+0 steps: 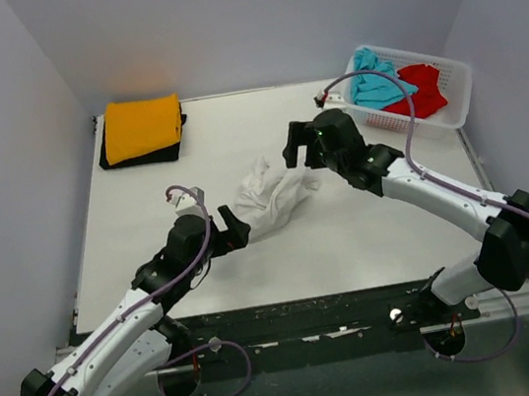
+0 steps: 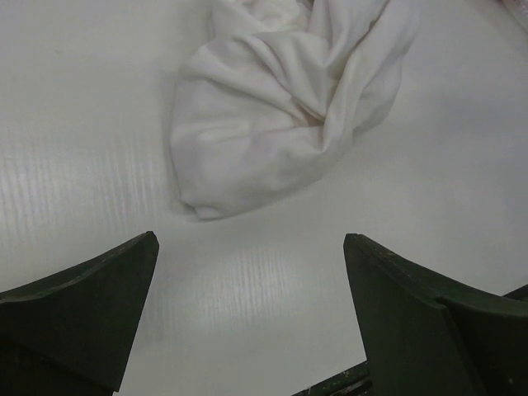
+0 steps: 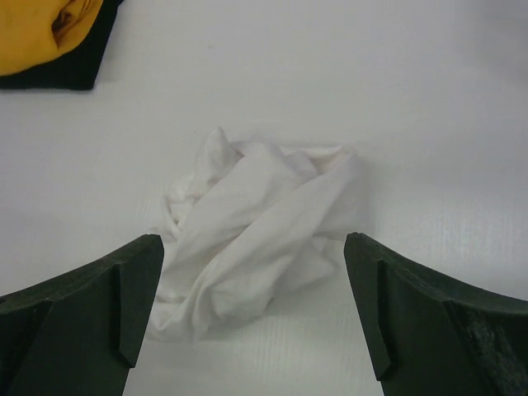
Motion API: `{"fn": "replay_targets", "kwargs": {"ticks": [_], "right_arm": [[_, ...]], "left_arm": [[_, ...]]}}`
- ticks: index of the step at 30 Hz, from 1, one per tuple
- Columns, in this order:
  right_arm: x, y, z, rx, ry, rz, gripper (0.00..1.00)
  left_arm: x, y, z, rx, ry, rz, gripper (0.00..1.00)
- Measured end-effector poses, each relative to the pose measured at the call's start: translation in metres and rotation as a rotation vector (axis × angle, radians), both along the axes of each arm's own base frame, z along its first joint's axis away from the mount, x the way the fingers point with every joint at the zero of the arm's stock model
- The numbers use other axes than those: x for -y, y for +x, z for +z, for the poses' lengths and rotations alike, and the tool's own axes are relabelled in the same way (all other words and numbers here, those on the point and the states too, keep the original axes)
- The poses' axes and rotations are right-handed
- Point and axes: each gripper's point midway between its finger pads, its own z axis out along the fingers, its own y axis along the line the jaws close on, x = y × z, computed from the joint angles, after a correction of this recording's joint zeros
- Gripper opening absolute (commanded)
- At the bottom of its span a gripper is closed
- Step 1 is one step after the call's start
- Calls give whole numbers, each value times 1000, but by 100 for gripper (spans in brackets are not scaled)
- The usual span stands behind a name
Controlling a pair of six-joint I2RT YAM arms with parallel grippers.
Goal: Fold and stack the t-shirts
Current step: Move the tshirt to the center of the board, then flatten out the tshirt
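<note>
White t-shirt [image 1: 270,202] crumpled at centre of table [image 1: 379,231], unfolded | Step: two separate edges to be pinched and drawn apart flat before folding | Long axis judged near-left to far-right; facing cannot be told | Left gripper [image 1: 237,228] and right gripper [image 1: 297,145]: jaws apart, empty, at opposite ends | Orange-yellow t-shirt [image 1: 141,127] lies folded on black t-shirt [image 1: 139,159], far left

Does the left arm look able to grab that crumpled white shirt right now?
Probably yes. The white shirt lies on the table just ahead of the left fingers, which are spread wide, with nothing between.
</note>
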Motion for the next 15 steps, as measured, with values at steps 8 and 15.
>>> {"fn": "replay_targets", "kwargs": {"ticks": [8, 15], "right_arm": [[80, 27, -43, -82, -8, -232, 100], [68, 47, -92, -190, 25, -240, 96]], "left_arm": [[16, 19, -51, -144, -20, -49, 89], [29, 28, -84, -233, -37, -94, 76]]}}
